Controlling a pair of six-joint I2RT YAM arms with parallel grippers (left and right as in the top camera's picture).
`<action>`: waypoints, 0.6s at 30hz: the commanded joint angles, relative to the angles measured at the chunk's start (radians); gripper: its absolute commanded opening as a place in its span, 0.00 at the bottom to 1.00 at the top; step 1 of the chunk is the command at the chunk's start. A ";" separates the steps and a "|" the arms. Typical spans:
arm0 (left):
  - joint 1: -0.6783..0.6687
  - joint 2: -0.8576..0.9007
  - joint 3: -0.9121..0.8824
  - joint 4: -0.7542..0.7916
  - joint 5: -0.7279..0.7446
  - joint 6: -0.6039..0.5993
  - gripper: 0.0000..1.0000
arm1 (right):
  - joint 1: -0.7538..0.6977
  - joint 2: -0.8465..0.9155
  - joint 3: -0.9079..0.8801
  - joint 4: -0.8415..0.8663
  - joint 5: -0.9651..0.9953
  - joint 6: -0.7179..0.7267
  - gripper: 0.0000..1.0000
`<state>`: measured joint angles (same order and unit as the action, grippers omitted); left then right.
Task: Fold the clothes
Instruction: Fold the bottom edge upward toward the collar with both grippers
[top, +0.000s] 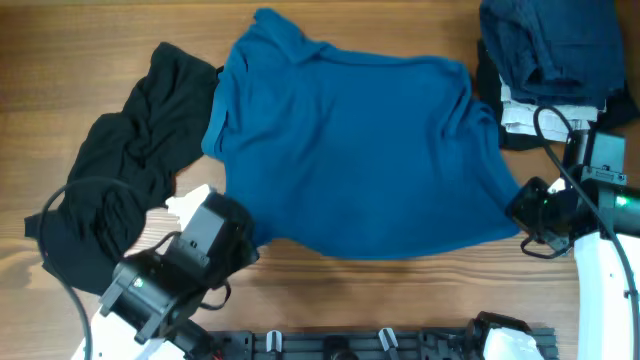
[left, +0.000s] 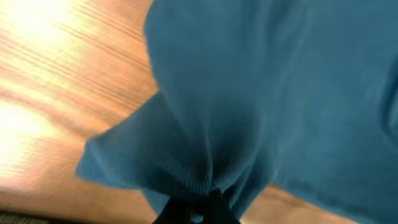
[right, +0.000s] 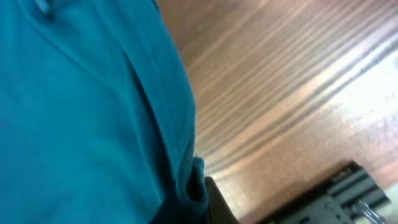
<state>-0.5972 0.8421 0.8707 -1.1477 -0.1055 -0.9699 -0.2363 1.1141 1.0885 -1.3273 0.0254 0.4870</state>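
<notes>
Because it is soft, light and limp, the blue garment (top: 350, 150) will likely sag and bunch wherever pinched. To its left lies a crumpled black garment (top: 130, 170). The left pincer (left: 199, 202) is clenched on its lower-left corner. It sprawls across the tabletop (top: 60, 60). The right pincer (right: 193, 199) is clamped on its lower-right hem. Corners look like the best holds. A stacked pile (top: 550, 50) sits to its right.

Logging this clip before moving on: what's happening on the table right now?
Two robot arms are working on a blue garment spread out on the wooden table. The left fingers are shut on its near left corner, and the right fingers are shut on its near right edge. Both near corners are pinched, and no fold has been made yet. A crumpled black garment lies at the left. A small stack of clothes sits at the far right.
</notes>
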 joint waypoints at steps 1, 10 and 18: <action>0.006 -0.031 0.005 -0.085 0.016 -0.038 0.04 | -0.001 -0.040 0.019 -0.017 -0.019 -0.020 0.04; 0.006 0.194 0.005 0.166 -0.473 -0.033 0.04 | -0.001 0.157 0.016 0.158 0.007 0.013 0.04; 0.081 0.504 0.005 0.443 -0.550 0.003 0.04 | -0.001 0.285 0.016 0.266 0.011 0.010 0.04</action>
<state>-0.5694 1.3296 0.8707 -0.7532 -0.6029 -0.9932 -0.2363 1.3849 1.0893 -1.0832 0.0231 0.4923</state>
